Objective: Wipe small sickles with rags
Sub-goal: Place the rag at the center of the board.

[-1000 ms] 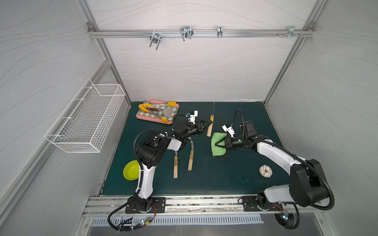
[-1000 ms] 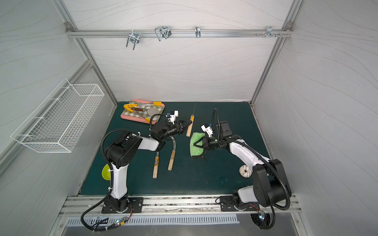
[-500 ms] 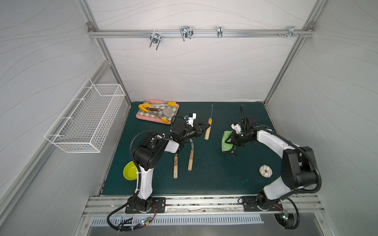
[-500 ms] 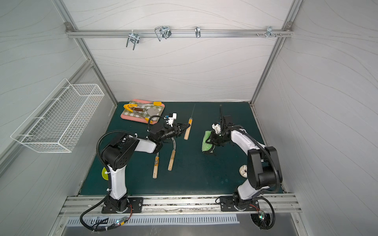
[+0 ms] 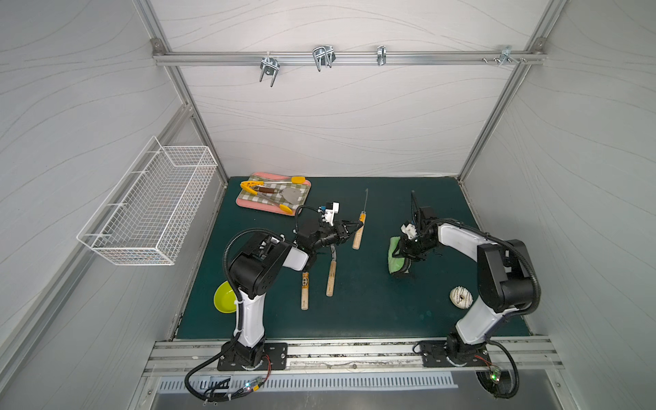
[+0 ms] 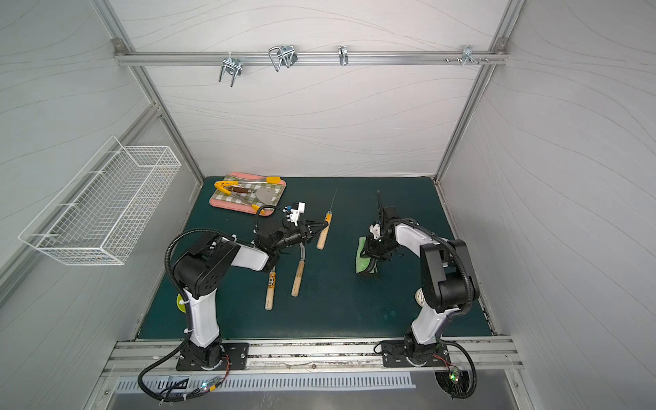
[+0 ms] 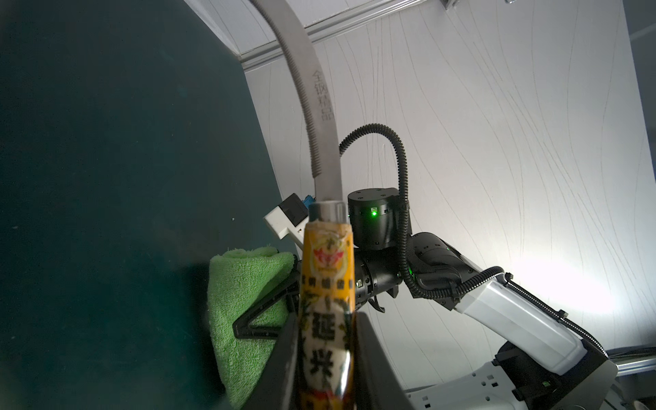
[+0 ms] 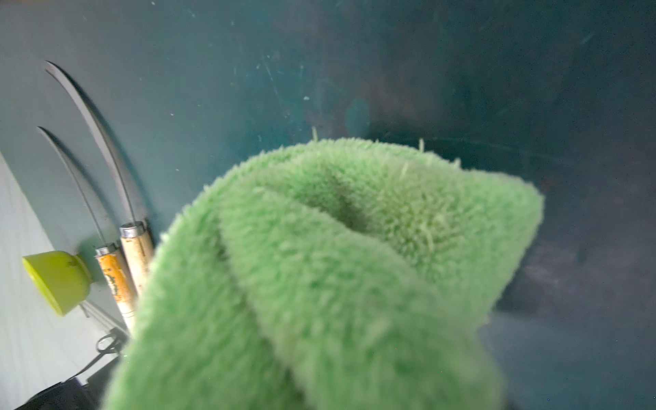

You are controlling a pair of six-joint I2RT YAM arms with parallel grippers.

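My left gripper (image 5: 355, 225) (image 6: 321, 224) (image 7: 326, 319) is shut on the orange-labelled wooden handle of one small sickle (image 5: 358, 232) (image 7: 326, 277), held low over the mat. Its grey blade (image 7: 312, 88) points toward the back wall. Two more small sickles (image 5: 304, 289) (image 5: 331, 277) (image 8: 117, 280) lie side by side on the mat beneath my left arm. The light-green rag (image 5: 394, 257) (image 6: 362, 259) (image 7: 241, 291) (image 8: 337, 266) is bunched at my right gripper (image 5: 400, 252) (image 6: 366, 251), its lower end on the mat. It hides the right jaws in the right wrist view.
A pink tray (image 5: 245, 203) with yellow-tipped tongs and a spatula sits at the back left. A yellow-green bowl (image 5: 223, 301) lies by the left arm's base, a white ring-shaped thing (image 5: 460, 297) by the right arm. A wire basket (image 5: 149, 209) hangs on the left wall.
My right arm carried the rag to the right, away from the held sickle, and lowered it so its end rests on the mat. The left gripper kept its hold and barely moved.
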